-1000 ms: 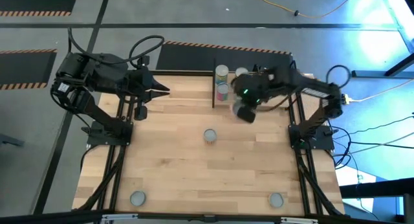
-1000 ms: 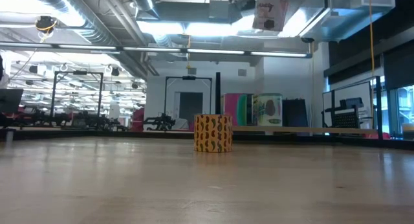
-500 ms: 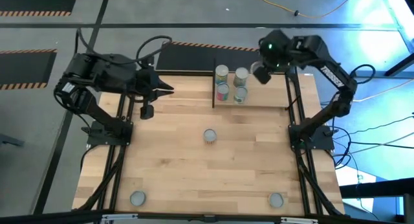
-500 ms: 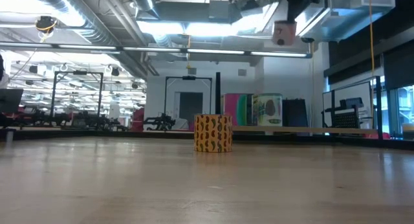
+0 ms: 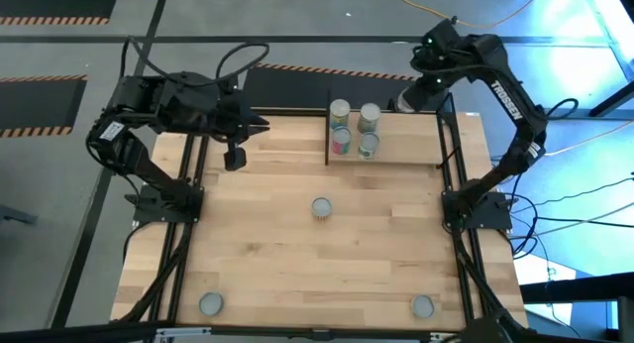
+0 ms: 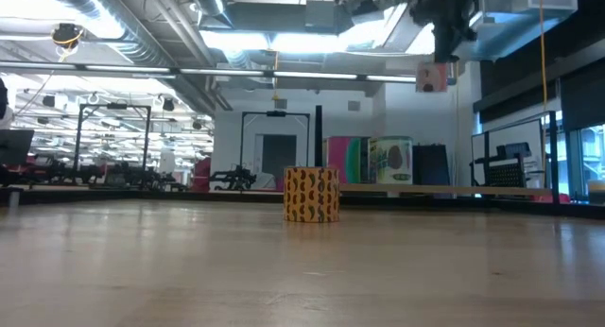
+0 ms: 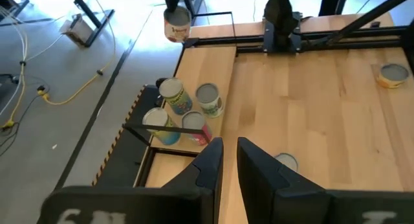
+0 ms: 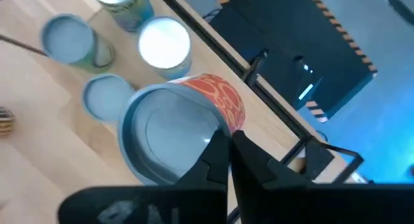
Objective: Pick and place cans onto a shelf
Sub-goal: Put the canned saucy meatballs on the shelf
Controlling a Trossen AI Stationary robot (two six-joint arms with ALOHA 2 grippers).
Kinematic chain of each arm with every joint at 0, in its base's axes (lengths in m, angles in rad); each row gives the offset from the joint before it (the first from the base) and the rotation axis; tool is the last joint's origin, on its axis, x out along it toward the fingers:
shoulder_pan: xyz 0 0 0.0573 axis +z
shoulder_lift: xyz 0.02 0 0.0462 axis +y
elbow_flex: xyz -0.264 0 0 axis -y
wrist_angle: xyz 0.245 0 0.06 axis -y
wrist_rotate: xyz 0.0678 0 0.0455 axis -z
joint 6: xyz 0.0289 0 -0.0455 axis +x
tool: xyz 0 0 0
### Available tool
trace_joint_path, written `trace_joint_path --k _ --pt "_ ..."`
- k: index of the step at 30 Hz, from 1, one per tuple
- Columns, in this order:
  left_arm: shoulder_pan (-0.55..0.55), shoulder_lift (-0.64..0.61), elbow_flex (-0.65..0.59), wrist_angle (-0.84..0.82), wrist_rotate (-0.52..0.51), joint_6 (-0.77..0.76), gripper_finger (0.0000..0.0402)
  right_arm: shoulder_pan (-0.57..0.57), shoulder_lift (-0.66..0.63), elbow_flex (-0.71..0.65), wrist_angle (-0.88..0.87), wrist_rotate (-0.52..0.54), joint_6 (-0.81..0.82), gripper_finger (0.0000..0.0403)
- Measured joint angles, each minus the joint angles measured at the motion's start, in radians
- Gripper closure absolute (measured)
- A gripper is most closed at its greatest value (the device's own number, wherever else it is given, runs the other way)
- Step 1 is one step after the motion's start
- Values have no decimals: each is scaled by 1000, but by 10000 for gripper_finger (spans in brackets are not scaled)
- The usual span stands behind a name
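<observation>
A can with a pink-and-orange label (image 6: pixel 431 77) hangs high from my right gripper (image 8: pixel 229 136), which is shut on it. In the high view this can (image 5: pixel 404 102) is over the table's far edge, at the far edge of the shelf (image 5: pixel 406 150). The shelf is a light board with a black panel (image 5: pixel 328 135). Several cans (image 5: pixel 354 127) stand upright on it beside that panel. My left gripper (image 7: pixel 229 146) waits high over the table's far left part (image 5: pixel 260 125). Its fingers are almost together and hold nothing. My right gripper pinches the can's top rim (image 8: pixel 223 128) at one spot. One finger is over the recessed silver top and the other is on the labelled wall. The fingers come from above, slanting down. The can hangs below them, clear of shelf and table.
One loose can (image 5: pixel 321 207) stands at the table's middle; it is the yellow-orange one in the low view (image 6: pixel 311 194). Two more stand by the near edge, left (image 5: pixel 210 303) and right (image 5: pixel 423 305). Black frame rails (image 5: pixel 451 155) run along both table sides.
My right gripper has swung with the can from over the shelf's front toward the table's far right corner. It stayed high, and its wrist rolled. The can stayed in the hold, clear of everything. My left gripper has drifted a little toward the table's far edge.
</observation>
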Motion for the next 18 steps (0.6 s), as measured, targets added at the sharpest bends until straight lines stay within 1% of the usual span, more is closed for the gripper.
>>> trace_joint_path --k 3,7,12,18 --pt "15 0 0 0 1 0 364 -23 0 -97 94 -6 -9 397" --pt "33 0 0 0 0 0 364 -38 -2 -213 184 -57 -31 397" --pt "56 0 0 0 1 0 364 -58 -2 -347 269 -60 -52 397" --pt "80 0 0 2 1 0 364 -100 -2 -487 438 -60 -59 397"
